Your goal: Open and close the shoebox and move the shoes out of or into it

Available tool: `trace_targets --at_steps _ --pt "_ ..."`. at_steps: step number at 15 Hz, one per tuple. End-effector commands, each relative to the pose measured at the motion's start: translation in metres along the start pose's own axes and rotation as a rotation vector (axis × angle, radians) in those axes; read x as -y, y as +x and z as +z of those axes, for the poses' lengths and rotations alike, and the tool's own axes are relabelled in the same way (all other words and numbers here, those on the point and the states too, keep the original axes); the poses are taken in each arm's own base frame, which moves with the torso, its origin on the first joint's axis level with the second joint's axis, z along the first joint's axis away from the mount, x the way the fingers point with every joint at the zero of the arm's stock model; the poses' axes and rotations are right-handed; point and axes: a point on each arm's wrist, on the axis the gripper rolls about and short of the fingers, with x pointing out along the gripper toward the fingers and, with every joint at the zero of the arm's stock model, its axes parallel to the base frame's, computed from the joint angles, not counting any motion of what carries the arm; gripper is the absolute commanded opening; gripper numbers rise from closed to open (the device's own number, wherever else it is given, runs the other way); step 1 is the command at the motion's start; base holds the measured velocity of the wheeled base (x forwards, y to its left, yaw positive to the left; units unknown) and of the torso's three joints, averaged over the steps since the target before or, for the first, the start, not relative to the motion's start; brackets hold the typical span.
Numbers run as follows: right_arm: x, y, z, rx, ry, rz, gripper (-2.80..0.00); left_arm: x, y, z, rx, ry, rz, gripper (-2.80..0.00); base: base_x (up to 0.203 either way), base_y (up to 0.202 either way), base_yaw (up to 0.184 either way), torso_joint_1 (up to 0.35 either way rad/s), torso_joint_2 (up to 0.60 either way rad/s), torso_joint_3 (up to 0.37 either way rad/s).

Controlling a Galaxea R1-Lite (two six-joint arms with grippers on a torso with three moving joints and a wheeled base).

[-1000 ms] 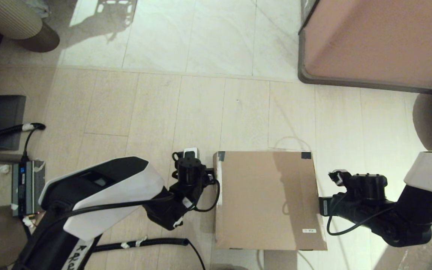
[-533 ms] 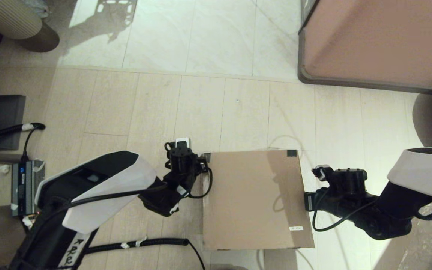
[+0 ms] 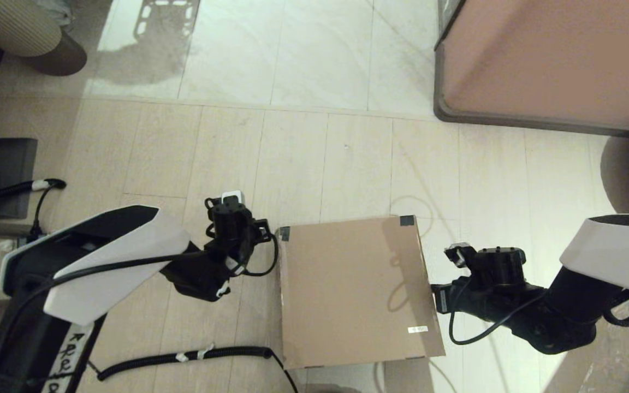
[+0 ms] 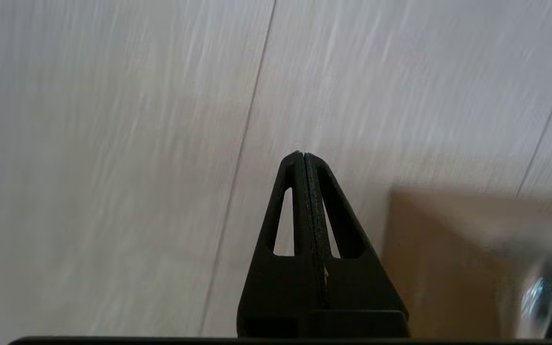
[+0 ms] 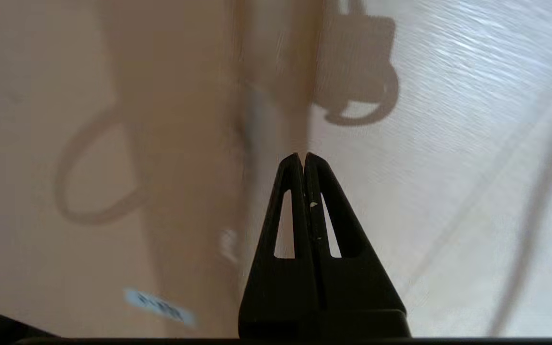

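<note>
Plain brown cardboard shoebox (image 3: 354, 292) sits lid-down-shut on the pale wood-plank floor (image 3: 292, 164), between the two arms. Left gripper (image 4: 304, 155): fingers pressed fully together, holding nothing, tips over bare floor with the box's side wall (image 4: 429, 268) just beside them. Right gripper (image 5: 303, 155): fingers also fully together, empty, tips at the box's opposite edge, small white label (image 5: 159, 304) on the lid near them. Black tape (image 3: 284, 233) marks the far lid corners.

The closed shoebox (image 3: 352, 292) hides its contents; its small white label (image 3: 417, 329) is unreadable.
</note>
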Motion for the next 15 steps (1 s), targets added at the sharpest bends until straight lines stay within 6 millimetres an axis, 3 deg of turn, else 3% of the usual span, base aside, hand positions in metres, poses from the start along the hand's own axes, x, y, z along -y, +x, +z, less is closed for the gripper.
trace_targets --at_steps 1,3,5,7,11,15 --pt "0.008 -0.013 -0.001 0.014 0.010 -0.024 -2.80 -0.009 -0.020 0.002 -0.045 0.015 0.012 -2.80 0.000 0.000 0.000 0.000 0.00 0.000" --pt "0.008 -0.016 -0.005 0.017 0.009 -0.026 -2.80 -0.017 -0.041 -0.014 -0.137 0.045 0.022 -2.80 0.000 0.000 0.000 0.000 0.00 0.000" --pt "0.008 -0.018 -0.007 0.015 0.012 -0.026 -2.80 -0.021 -0.049 -0.027 -0.186 0.058 0.027 -2.80 0.000 0.000 0.000 0.000 0.00 0.000" --pt "0.008 -0.021 -0.006 0.018 0.012 -0.027 -2.80 -0.005 -0.050 -0.031 -0.191 0.047 -0.015 -2.80 0.000 0.000 0.000 0.000 0.00 0.000" --pt "0.012 -0.021 -0.005 0.025 0.014 -0.037 -2.80 0.030 -0.075 -0.035 -0.347 0.008 -0.146 -2.80 0.000 0.000 0.000 0.000 0.00 0.000" --pt "0.012 -0.021 -0.004 0.026 0.015 -0.038 -2.80 0.049 -0.059 -0.041 -0.371 -0.008 -0.159 -2.80 0.000 0.000 0.000 0.000 0.00 0.000"
